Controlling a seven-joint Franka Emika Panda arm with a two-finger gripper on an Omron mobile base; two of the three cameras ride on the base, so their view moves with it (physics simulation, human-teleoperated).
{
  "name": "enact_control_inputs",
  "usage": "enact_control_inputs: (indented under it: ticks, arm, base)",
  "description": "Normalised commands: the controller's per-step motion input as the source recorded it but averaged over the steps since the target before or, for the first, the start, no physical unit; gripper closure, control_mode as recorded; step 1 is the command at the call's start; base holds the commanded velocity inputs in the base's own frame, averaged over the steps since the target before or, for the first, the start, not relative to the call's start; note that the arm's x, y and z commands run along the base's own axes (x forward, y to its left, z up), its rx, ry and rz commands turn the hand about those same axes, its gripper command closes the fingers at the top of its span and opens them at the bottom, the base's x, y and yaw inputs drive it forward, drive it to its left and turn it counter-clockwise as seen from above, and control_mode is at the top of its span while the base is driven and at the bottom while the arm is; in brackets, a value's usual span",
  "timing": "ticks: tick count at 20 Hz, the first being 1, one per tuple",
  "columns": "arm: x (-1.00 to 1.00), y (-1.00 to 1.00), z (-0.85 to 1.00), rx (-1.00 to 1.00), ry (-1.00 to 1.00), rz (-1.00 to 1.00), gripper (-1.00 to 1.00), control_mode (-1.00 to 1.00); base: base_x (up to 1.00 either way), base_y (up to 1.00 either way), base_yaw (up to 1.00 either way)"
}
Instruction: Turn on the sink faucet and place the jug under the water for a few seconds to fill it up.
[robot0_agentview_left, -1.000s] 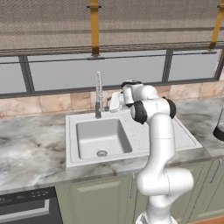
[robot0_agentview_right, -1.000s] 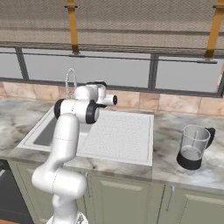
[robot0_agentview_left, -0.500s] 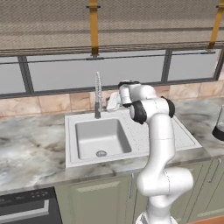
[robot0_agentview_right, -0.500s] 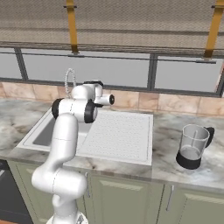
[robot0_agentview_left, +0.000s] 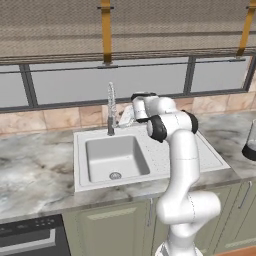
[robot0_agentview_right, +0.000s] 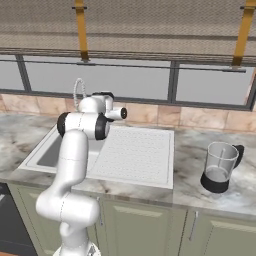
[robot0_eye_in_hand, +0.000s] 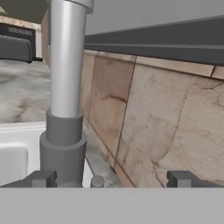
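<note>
A marble table (robot0_agentview_left: 35, 165) runs below a tiled wall and wide window. The sink (robot0_agentview_left: 110, 159) is set into it, the sink faucet (robot0_agentview_left: 111, 107) rising at its 12 o'clock edge. The hand (robot0_eye_in_hand: 111, 178) sits just beside the faucet base, fingers (robot0_eye_in_hand: 183, 178) spread apart, holding nothing. The jug (robot0_agentview_right: 220, 167) stands well apart at 3 o'clock, past the drainboard (robot0_agentview_right: 135, 152).

Even, soft rendered light is filling the kitchen, with no glare.
The sink (robot0_agentview_left: 107, 159) is holding only faint shading along its inner walls; the sink faucet (robot0_eye_in_hand: 65, 92) is showing a pale vertical sheen up close, and textures on the tiled wall (robot0_eye_in_hand: 170, 127) are looking slightly smeared and blocky.
</note>
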Motion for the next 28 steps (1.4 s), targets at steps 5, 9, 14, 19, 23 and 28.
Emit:
enact_control_inputs:
  ticks: [5, 9, 14, 19, 23, 28]
  arm:
    - [0.06, 0.55, -0.18, 0.0, 0.01, -0.01, 1.0, -1.0]
    - [0.19, 0.43, -0.17, 0.0, 0.0, -0.09, 1.0, -1.0]
    - [0.08, 0.06, -0.18, 0.0, 0.0, -0.17, 1.0, -1.0]
    - [0.06, -0.03, -0.22, 0.0, 0.0, -0.25, 1.0, -1.0]
    - [0.13, -0.24, -0.23, 0.01, 0.0, -0.29, 1.0, -1.0]
    - [0.13, -0.62, -0.3, 0.04, 0.0, -0.23, 1.0, -1.0]
  base:
    - [0.0, 0.0, 0.0]
    - [0.0, 0.0, 0.0]
    - [0.0, 0.0, 0.0]
    - [0.0, 0.0, 0.0]
    - [0.0, 0.0, 0.0]
    - [0.0, 0.0, 0.0]
